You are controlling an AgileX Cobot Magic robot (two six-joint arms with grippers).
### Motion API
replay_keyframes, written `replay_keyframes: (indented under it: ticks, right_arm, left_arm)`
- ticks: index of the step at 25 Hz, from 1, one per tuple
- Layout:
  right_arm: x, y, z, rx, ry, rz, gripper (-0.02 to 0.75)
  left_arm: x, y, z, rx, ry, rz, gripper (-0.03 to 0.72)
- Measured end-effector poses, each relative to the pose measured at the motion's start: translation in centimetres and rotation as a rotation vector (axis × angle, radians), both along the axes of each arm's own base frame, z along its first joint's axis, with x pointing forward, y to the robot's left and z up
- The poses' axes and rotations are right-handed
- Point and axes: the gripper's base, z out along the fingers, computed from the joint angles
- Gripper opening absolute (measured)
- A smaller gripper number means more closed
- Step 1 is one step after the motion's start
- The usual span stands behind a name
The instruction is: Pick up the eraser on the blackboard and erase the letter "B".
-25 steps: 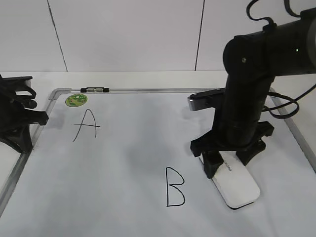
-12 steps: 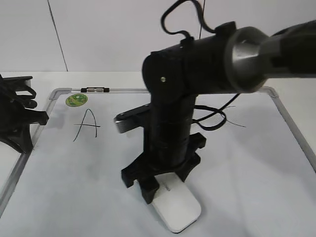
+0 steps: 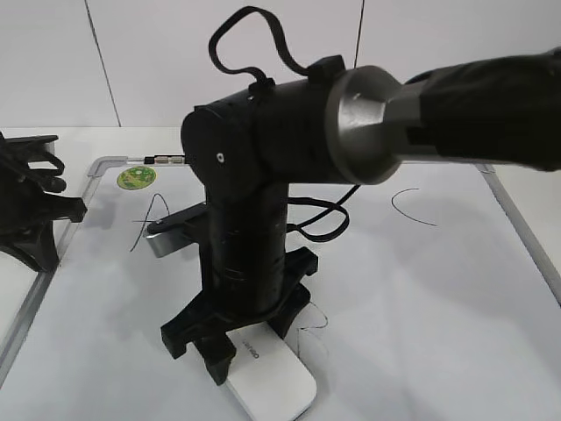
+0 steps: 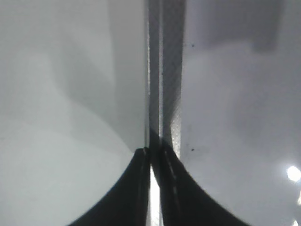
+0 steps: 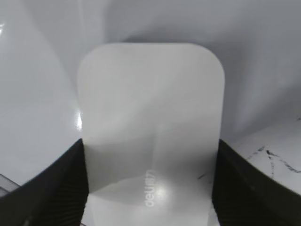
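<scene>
The right hand [image 3: 241,351] is clamped on the eraser [image 3: 267,377], its two dark fingers [image 5: 56,183] pressing the long sides of the white block. In the right wrist view the eraser runs straight out ahead of the hand, long axis in line with the grip, with its flat underside down on the blackboard [image 3: 421,298].

Just beside the hand, on the side away from the left arm, lie faint broken black strokes [image 3: 308,326]. These look like what is left of the letter "B" [image 5: 270,157]; most of it seems wiped already, though the arm hides part of the board there. The coming stroke turns on this: the remnant sits beside the eraser's long edge, not under it, so a sideways sweep, broadside on, would cover it best. The right arm is plainly the nearer one.

Beyond the hand, toward the left arm, the letter "A" [image 3: 158,215] shows partly behind the arm, with a green sticker [image 3: 136,177] past it near the frame corner. Far out on the opposite side is a curved stroke [image 3: 410,209].

The left hand [image 4: 153,188] rests well apart at the board's edge on the desk [image 3: 26,289], its fingers nearly together, holding nothing that I can see.

No containers are in view.
</scene>
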Motion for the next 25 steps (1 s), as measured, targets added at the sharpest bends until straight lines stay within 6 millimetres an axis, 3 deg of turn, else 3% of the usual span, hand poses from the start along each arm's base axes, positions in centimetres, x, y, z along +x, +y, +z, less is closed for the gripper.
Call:
replay_keyframes:
  ticks: [4, 9, 19, 25]
  right_arm:
    - [1.2, -1.1, 0.0, -0.006, 0.008, -0.04, 0.537]
    - [3.7, -3.8, 0.0, -0.053, -0.017, -0.094, 0.537]
    - [9.1, -11.4, 0.1, -0.113, -0.05, -0.277, 0.537]
    - [9.3, -11.5, 0.2, -0.097, -0.039, -0.258, 0.537]
  left_arm:
    - [0.0, 0.0, 0.0, 0.0, 0.0, 0.0, 0.032]
    - [0.0, 0.0, 0.0, 0.0, 0.0, 0.0, 0.032]
    - [0.0, 0.0, -0.1, 0.0, 0.001, 0.0, 0.032]
    - [0.0, 0.0, -0.1, 0.0, 0.001, 0.0, 0.032]
